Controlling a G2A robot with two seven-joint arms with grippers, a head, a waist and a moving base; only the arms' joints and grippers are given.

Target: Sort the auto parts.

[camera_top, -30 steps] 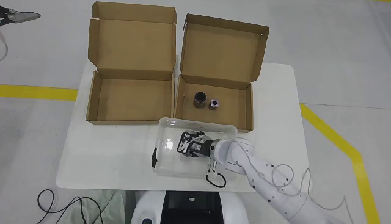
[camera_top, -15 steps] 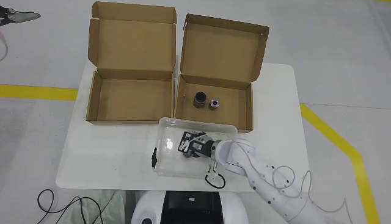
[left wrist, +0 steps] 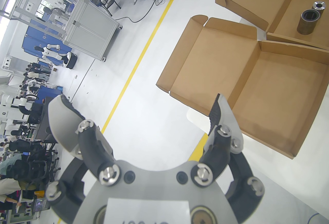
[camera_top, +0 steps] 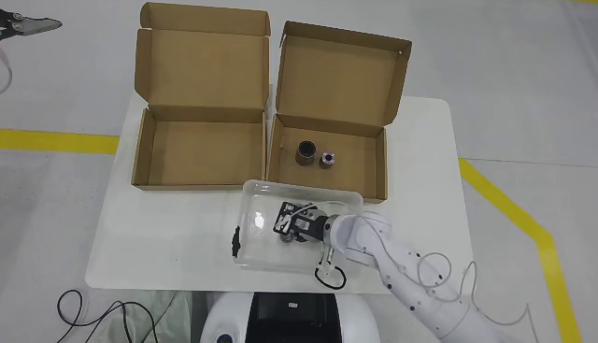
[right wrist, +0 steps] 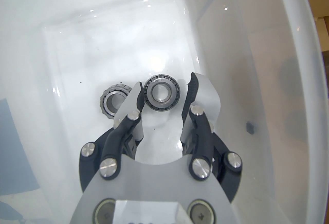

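One finger (right wrist: 129,104) of the right gripper (right wrist: 166,81) covers part of a bearing (right wrist: 111,101) lying just outside the jaws. A dark object (camera_top: 237,240) at the left edge of the clear bin (camera_top: 299,183) is too small to identify.

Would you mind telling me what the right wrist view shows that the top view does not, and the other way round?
Right wrist view: two bearings on the floor of the clear bin, one bearing between the fingers of the open right gripper, the other bearing just outside one finger. Top view: the white table, one open cardboard box, and a second box holding a dark cylinder and a small metal sleeve. Shared: the clear bin with the right gripper inside, plus some cardboard beyond its wall.
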